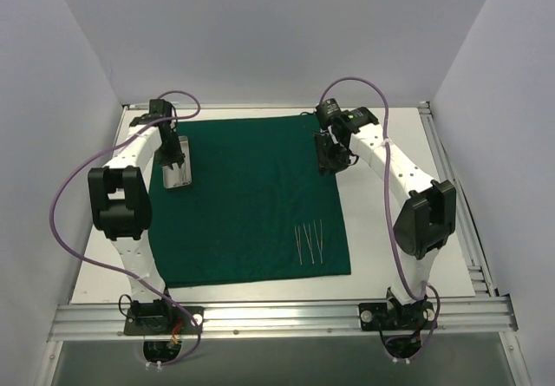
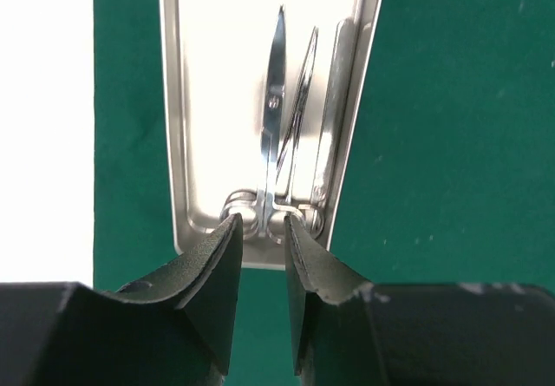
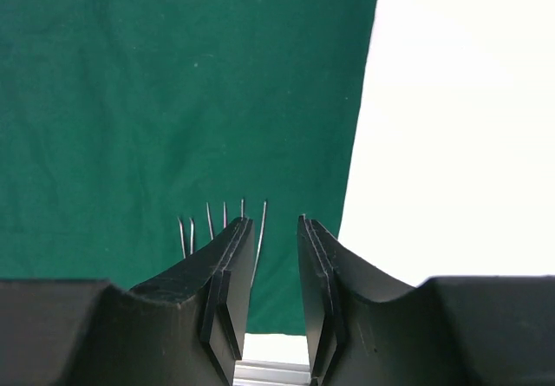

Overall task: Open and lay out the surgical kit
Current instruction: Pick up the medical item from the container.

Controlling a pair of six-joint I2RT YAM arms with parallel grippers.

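Note:
The dark green cloth (image 1: 251, 204) of the surgical kit lies spread flat on the table. Near its far left corner sits the shiny metal tray (image 1: 178, 179), with my left gripper (image 1: 171, 143) over its near end. In the left wrist view the tray (image 2: 173, 143) holds steel scissors (image 2: 275, 100) and a flat steel instrument (image 2: 334, 91). My left gripper (image 2: 262, 221) is narrowly open, tips over the scissors' ring handles. Slim tweezers (image 1: 309, 242) lie on the cloth at the near right. My right gripper (image 1: 328, 159) hovers open and empty at the cloth's right edge; the tweezers' tips (image 3: 208, 221) show beyond its fingers.
Bare white table (image 3: 460, 126) runs along the right of the cloth, and a narrow white strip (image 2: 43, 126) lies left of the tray. White walls close in the back and sides. An aluminium rail (image 1: 277, 317) borders the near edge.

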